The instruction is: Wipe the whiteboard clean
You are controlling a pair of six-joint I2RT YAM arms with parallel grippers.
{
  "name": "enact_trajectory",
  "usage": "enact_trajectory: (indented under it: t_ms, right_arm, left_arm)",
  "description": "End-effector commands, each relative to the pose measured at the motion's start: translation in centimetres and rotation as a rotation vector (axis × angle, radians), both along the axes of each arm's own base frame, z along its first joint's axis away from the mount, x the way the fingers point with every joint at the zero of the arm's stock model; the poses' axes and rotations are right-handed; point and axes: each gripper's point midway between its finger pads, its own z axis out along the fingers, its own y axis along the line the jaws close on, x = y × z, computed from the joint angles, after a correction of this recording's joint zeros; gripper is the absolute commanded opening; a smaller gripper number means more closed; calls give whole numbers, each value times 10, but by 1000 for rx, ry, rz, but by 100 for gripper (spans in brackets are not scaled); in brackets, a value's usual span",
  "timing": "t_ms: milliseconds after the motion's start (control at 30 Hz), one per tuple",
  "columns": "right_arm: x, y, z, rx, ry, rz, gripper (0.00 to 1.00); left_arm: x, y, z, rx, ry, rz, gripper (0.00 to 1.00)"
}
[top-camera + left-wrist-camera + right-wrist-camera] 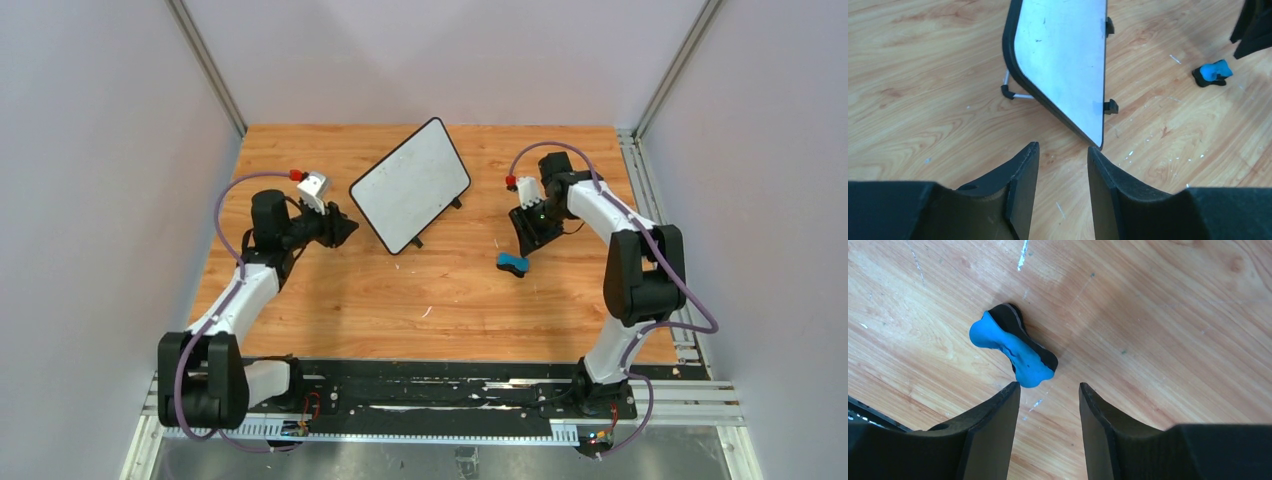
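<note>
1. Ahead of the left fingers (343, 228), just past their tips, the board (412, 185) stands tilted back on its small feet (1110, 106). Its nearest rounded corner is in line with the right-hand tip.
2. The left fingers are parted, hold nothing and are not touching the board. I judge that they sit there to brace the frame if the board slides under a wipe.
3. The board's face shows no drawn shapes, only a few faint specks, so the erasing looks done or nearly so.
4. Just ahead of the right fingers (528, 243), a little left of their gap, the eraser (1013, 347) lies on the tabletop (400, 300). Its blue grip faces the wrist camera and its black pad is on the far side.
5. The right fingers are spread and empty. The eraser's near end is close by the left tip, but I cannot tell whether they touch.
6. The eraser lies slantwise to the gap, so a clean grip would probably need a shift left and a turn of the wrist.
7. Bare tabletop runs from the right fingers to the board, which stands well off to their left, leaving open room to carry the eraser across.
8. The board's thin black frame and jutting feet are the edges most likely to snag.
</note>
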Motion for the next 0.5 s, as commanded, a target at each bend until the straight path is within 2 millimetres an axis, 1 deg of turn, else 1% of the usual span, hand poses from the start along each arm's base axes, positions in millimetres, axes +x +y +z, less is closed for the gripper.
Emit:
enact_trajectory:
  t_ms: [0,33,167,200,267,400,467]
  right_arm:
    - [7,-24,21,-58,-103,-101,48]
    - [8,-27,24,-70,-126,-116,48]
    - [13,-37,37,-106,-206,-177,48]
    - [14,-39,40,-109,-221,-187,48]
    - [14,-39,44,-102,-247,-200,48]
    - [15,-40,50,-93,-275,-212,48]
    - [18,-44,52,-116,-300,-220,48]
  left_arm:
    - [-5,24,0,89,-8,127,47]
    - [-6,29,4,104,-21,157,49]
    - [-10,54,6,163,-57,292,58]
    - [-10,59,7,172,-63,325,58]
    - [-11,71,3,190,-60,397,58]
    - [-9,104,-7,221,-78,579,63]
    - [-9,116,-11,250,-91,639,66]
